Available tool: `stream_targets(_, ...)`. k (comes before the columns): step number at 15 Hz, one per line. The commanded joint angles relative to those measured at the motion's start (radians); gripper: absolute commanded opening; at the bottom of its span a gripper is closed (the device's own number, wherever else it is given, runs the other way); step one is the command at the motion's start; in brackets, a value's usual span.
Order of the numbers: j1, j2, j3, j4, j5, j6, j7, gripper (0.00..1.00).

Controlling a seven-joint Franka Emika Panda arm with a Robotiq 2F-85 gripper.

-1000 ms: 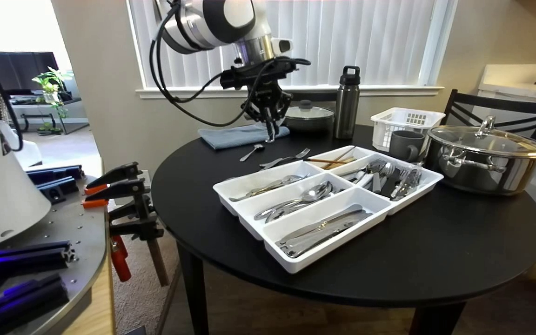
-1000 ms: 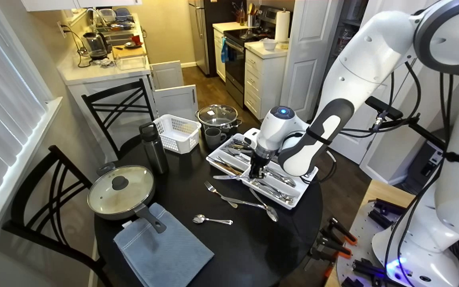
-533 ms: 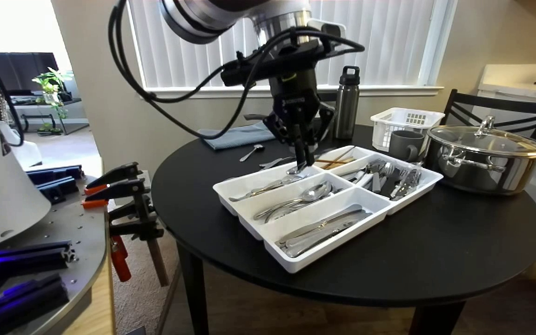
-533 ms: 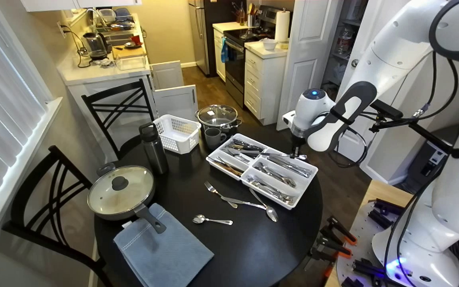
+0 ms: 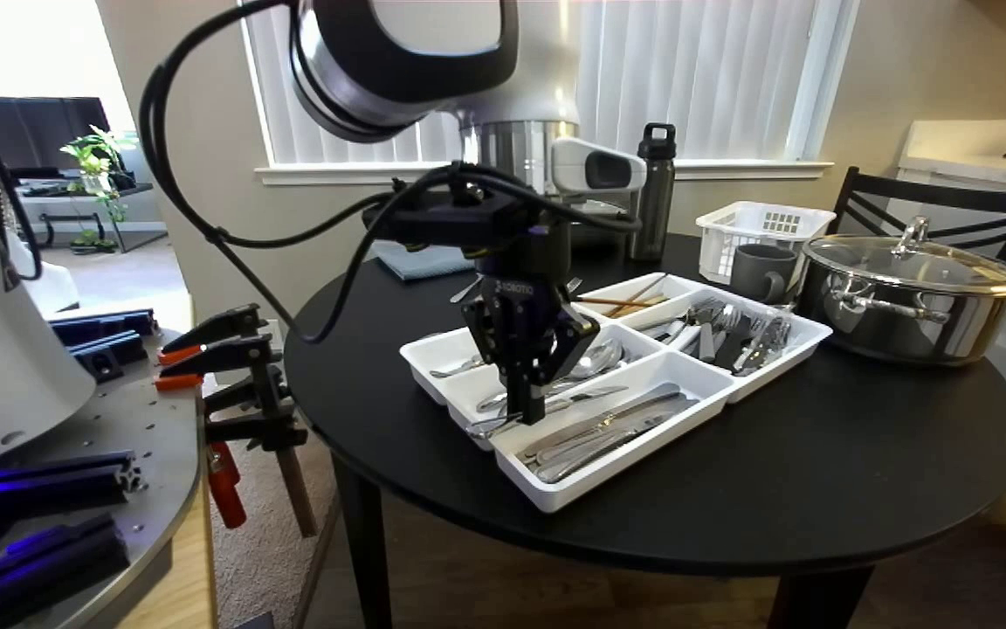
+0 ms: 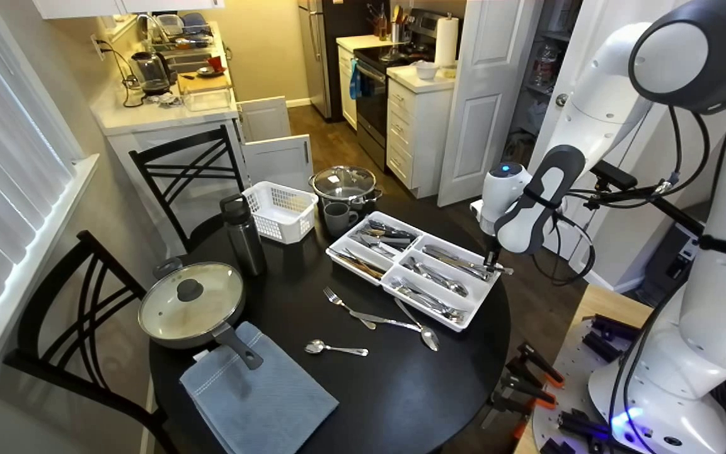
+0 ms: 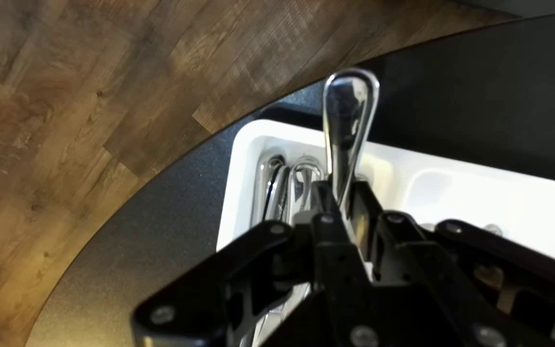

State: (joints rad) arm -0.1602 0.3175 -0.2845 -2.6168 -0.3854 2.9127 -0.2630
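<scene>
My gripper (image 5: 526, 418) is shut on a metal knife, its pads on either side of the handle. In the wrist view the knife's handle (image 7: 350, 113) sticks out past the fingertips, over the white tray's edge. The knife's blade (image 5: 589, 395) points the opposite way, over the white cutlery tray (image 5: 643, 450). Below and beside the gripper is the compartment with several knives (image 5: 599, 437), seen also in the wrist view as handles (image 7: 301, 180). Spoons (image 6: 435, 276) lie in the neighbouring compartment. Whether the held knife touches the tray, I cannot tell.
On the black table are a loose spoon (image 6: 314, 346), a fork (image 6: 333, 295), a blue cloth (image 6: 262, 391), a lidded pan (image 6: 190, 302), a bottle (image 6: 246, 243), a white basket (image 5: 761, 229), a grey mug (image 5: 761, 273) and a steel pot (image 5: 913, 306).
The gripper, with the knife in it, has travelled from the tray's far side across to the knife compartment's end nearest the robot base, and lowered. The grip has not changed.
</scene>
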Motion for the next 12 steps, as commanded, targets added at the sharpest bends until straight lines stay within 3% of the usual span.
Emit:
stream_targets(1,0.041,0.049,-0.023,0.034,0.006,0.034,0.098,0.03)
stream_targets(6,0.141,0.116,-0.092,0.106,-0.006,0.120,0.209,0.03)
stream_targets(7,0.165,0.129,-0.105,0.117,-0.003,0.128,0.221,0.38)
stream_targets(8,0.193,0.141,-0.120,0.128,-0.002,0.133,0.234,0.39)
stream_targets(12,0.281,0.080,-0.118,0.113,0.019,0.128,0.267,0.63)
